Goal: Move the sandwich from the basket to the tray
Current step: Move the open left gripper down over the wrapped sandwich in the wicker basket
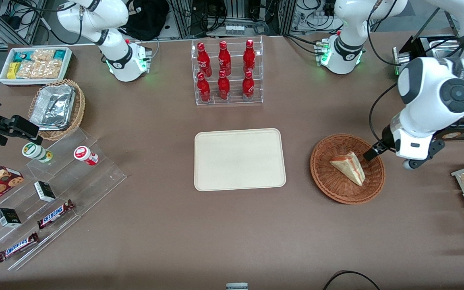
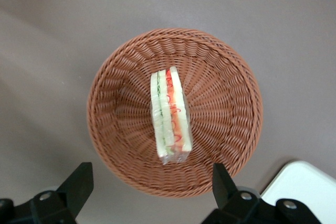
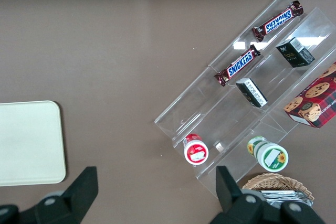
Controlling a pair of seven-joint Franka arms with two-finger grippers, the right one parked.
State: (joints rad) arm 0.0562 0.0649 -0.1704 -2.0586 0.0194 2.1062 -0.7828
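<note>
I see the tray (image 1: 240, 159) well off toward the parked arm from my gripper (image 2: 152, 187). The basket (image 2: 220, 103) sits directly under the gripper, the sandwich (image 2: 170, 116) lying in it below my wide-spread, empty fingers (image 2: 79, 182).

Light: bright, even, from overhead.
Shadows: soft, faint under the pincer (image 2: 149, 190) on the tabletop (image 1: 232, 233).
Glare: white spots on the clear rack (image 3: 252, 108).
Focus: sharp throughout.

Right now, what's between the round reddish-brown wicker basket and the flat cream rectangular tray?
Only bare brown table, as the front view shows. The gripper hangs open over the basket; the tray holds nothing.
</note>
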